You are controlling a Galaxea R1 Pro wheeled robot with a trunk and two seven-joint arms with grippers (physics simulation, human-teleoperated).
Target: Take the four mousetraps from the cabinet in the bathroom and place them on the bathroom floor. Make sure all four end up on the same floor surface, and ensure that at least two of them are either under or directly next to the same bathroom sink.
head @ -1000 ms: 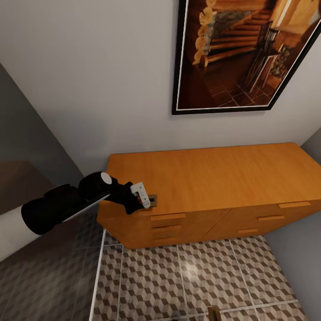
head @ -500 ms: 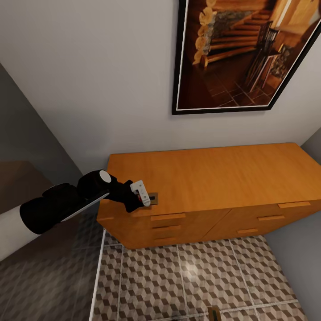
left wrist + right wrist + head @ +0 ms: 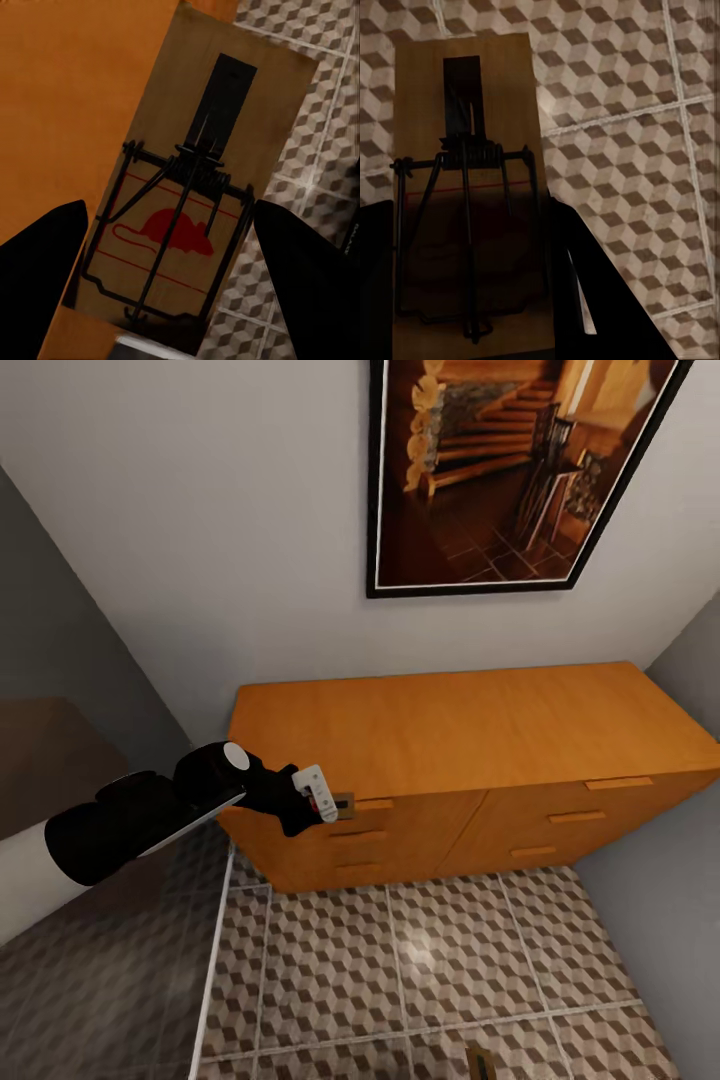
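The wide orange-brown cabinet stands against the white wall. My left gripper hovers at the left end of its front top edge, shut on a small wooden mousetrap. In the left wrist view that mousetrap, with its red mouse mark, sits between the dark fingers, half over the cabinet top and half over the bathroom floor. My right gripper is shut on another mousetrap above the cube-patterned tiles. That trap peeks in at the head view's bottom edge.
A large framed picture hangs on the wall above the cabinet. A grey wall closes the right side, and a darker grey wall the left. Patterned tiles spread out in front of the drawers.
The whole head view has shifted, so the camera moved. The left gripper's trap now hangs at the cabinet's front edge instead of over its top.
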